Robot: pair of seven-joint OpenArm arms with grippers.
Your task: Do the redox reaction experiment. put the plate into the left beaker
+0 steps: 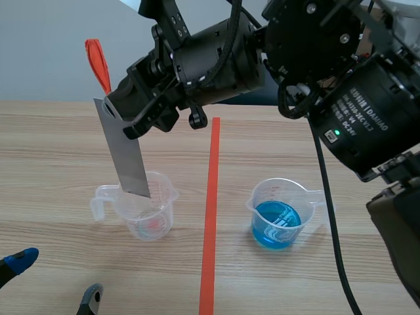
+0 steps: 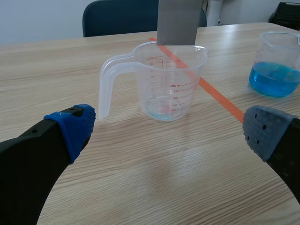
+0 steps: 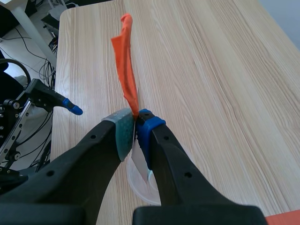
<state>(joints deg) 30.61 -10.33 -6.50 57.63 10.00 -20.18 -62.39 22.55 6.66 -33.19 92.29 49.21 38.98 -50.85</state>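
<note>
Currently right gripper (image 3: 136,131) is clamped on the grey metal plate's (image 1: 128,154) top end. Plate hangs near-vertical, lower edge at the left beaker's (image 1: 154,220) rim. Left gripper (image 1: 58,275) wide open, empty, by the table's (image 1: 341,282) near edge.

Light wood table (image 1: 52,151); blue chair (image 2: 117,16) behind; pale grey wall (image 1: 39,52).

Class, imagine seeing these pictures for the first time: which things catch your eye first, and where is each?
First, the grey plate with an orange strip at its top, pinched in the right gripper and hanging tilted with its lower end at about the rim of the clear left beaker. Next, the bright blue liquid in the right beaker, across the orange-red tape line.
</note>
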